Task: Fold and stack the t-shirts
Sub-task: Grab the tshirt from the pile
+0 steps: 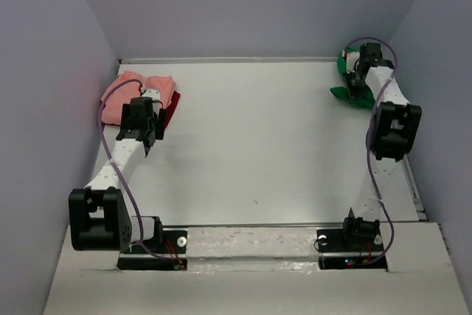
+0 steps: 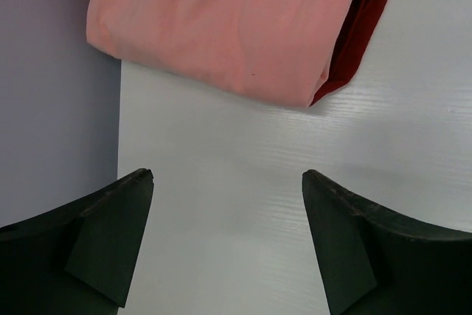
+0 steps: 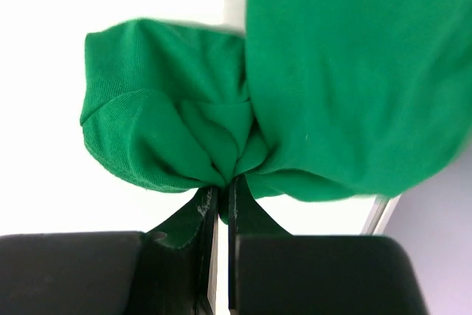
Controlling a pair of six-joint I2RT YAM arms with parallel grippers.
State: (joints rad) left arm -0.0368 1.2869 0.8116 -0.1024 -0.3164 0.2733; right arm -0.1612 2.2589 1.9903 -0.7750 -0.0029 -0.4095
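A folded salmon-pink t-shirt point(image 1: 133, 94) lies at the back left of the table on top of a dark red cloth point(image 1: 172, 107) that sticks out at its right. In the left wrist view the pink t-shirt point(image 2: 221, 20) and the dark red cloth point(image 2: 361, 27) fill the top. My left gripper point(image 2: 227, 178) stands open over bare table just short of them. A bright green t-shirt point(image 1: 346, 86) is bunched at the back right corner. My right gripper point(image 3: 225, 182) is shut on a pinched fold of the green t-shirt point(image 3: 332, 79).
The white table point(image 1: 265, 138) is walled by grey-lilac panels on the left, back and right. The left wall point(image 2: 51, 108) runs close beside my left gripper. A metal rail point(image 3: 377, 215) edges the table by the green shirt.
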